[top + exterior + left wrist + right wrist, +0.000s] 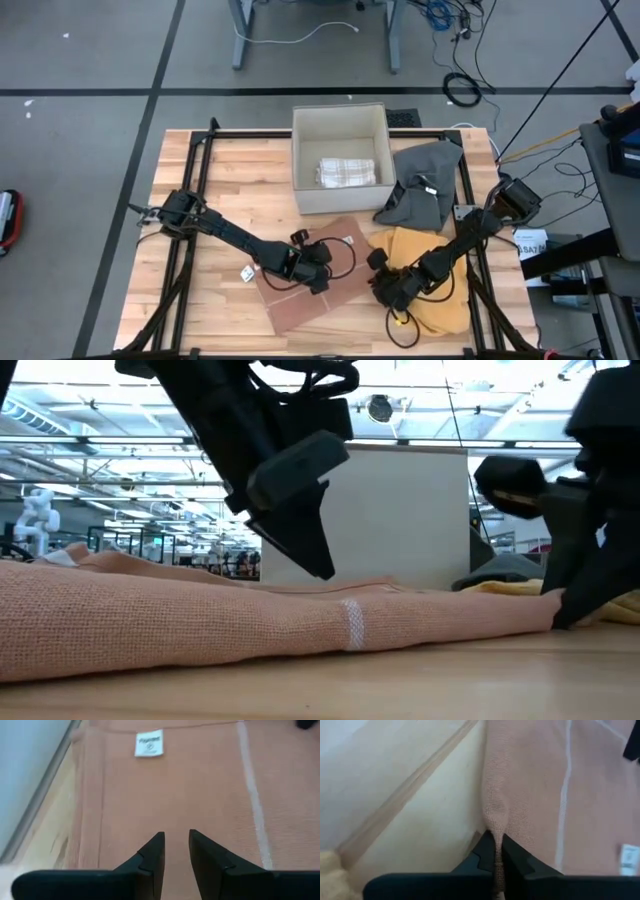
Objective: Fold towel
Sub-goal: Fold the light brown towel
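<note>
A salmon-pink towel with a white stripe and a small white label lies flat on the table's near middle. My left gripper stands over the towel's middle, pointing down. Its fingers are open by a narrow gap, with nothing between them. Whether the tips touch the cloth, I cannot tell. My right gripper is low at the towel's right edge, shut on that edge. My right gripper pinches the towel's right edge between its two fingers. It comes in low, slanting down from the table's right side. The cloth puckers into a narrow ridge running away from the fingertips. The rest of the towel lies on the table.
An open beige box holding a folded checked towel stands at the far middle. Grey cloths lie right of it. A yellow towel lies under and beside my right arm. Black frame rails edge the table.
</note>
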`<action>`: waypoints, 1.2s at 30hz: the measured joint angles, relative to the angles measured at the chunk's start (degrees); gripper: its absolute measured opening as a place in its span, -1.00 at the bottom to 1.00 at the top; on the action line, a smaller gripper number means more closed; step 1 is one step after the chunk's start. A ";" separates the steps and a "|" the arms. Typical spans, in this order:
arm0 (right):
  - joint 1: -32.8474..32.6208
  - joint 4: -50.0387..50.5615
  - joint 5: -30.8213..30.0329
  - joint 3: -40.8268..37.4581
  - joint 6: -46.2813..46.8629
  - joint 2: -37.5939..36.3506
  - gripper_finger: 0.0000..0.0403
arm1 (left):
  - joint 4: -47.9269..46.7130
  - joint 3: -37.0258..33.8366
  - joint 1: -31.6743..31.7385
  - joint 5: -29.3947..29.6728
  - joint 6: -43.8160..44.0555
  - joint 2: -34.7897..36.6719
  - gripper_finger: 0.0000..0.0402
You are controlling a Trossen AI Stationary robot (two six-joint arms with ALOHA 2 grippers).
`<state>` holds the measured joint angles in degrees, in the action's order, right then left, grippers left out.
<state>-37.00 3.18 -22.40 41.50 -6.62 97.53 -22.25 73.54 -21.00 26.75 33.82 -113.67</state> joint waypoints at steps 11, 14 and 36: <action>-3.08 7.64 -8.86 6.82 -7.45 -0.08 -1.00 | -1.31 0.02 0.91 -2.39 2.98 -2.14 -0.53; -3.28 7.65 -7.65 7.21 -7.48 -0.15 -1.00 | -0.57 0.23 1.73 -4.65 2.90 -3.66 -0.53; -4.71 13.42 -4.48 7.42 -0.21 -3.22 -0.04 | -9.47 0.35 -1.85 -4.97 -33.94 -5.77 -0.53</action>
<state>-41.70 16.60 -26.89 48.93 -6.84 94.31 -31.73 73.89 -22.85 21.78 -0.12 -119.44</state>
